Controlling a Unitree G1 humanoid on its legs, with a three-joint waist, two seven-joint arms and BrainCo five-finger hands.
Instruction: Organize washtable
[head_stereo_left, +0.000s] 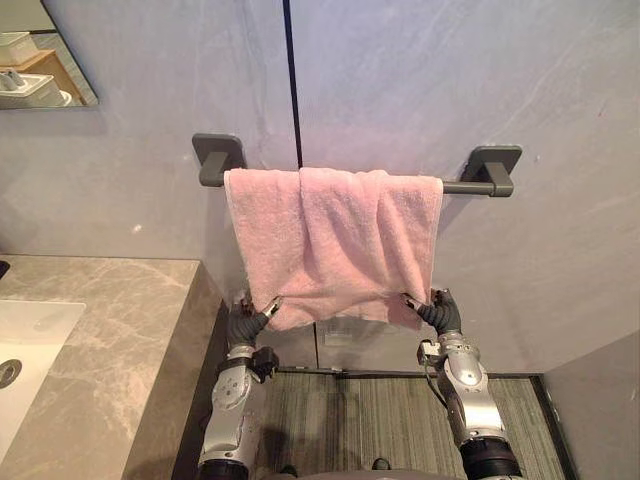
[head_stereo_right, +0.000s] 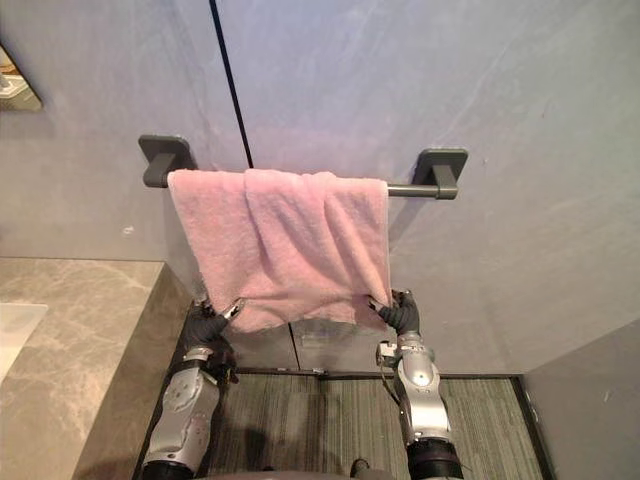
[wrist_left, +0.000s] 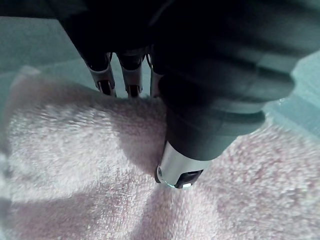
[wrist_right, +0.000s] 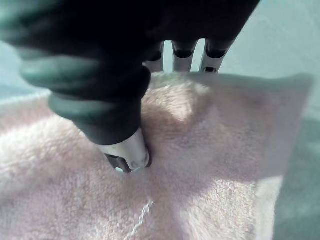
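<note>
- At the far left lies a marbled stone surface (head_stereo_left: 110, 330) with a white sink (head_stereo_left: 25, 335) set into it. The surface's right edge drops away just beside the robot's left arm.
- The left hand (head_stereo_left: 250, 322) reaches up to the lower left corner of a towel. In the left wrist view the thumb presses on the front of the cloth and the fingers (wrist_left: 131, 85) go behind its edge, so the hand is clamped on that corner.
- The pink towel (head_stereo_left: 335, 240) hangs draped over a dark grey rail (head_stereo_left: 460, 187) fixed to the pale wall, to the right of the surface and above the floor. It is bunched, with loose folds down the middle and an uneven lower hem.
- The right hand (head_stereo_left: 440, 312) holds the lower right corner the same way. The thumb is on the front and the fingers (wrist_right: 182, 55) are behind the hem, pinching the cloth.
- The step in hand appears to be straightening the towel on its rail. The next move probably calls for both hands to draw the corners down and apart evenly, gently enough not to drag the cloth off the rail.
- Room to move:
  - On the left, the towel's top edge meets the left bracket (head_stereo_left: 218, 157), and the surface's edge stands near the left arm.
  - On the right, a short bare stretch of rail runs to the right bracket (head_stereo_left: 492, 168).
  - Below, there is open striped floor (head_stereo_left: 390, 415).
  - At the lower right, a side wall (head_stereo_left: 600, 410) closes in.
</note>
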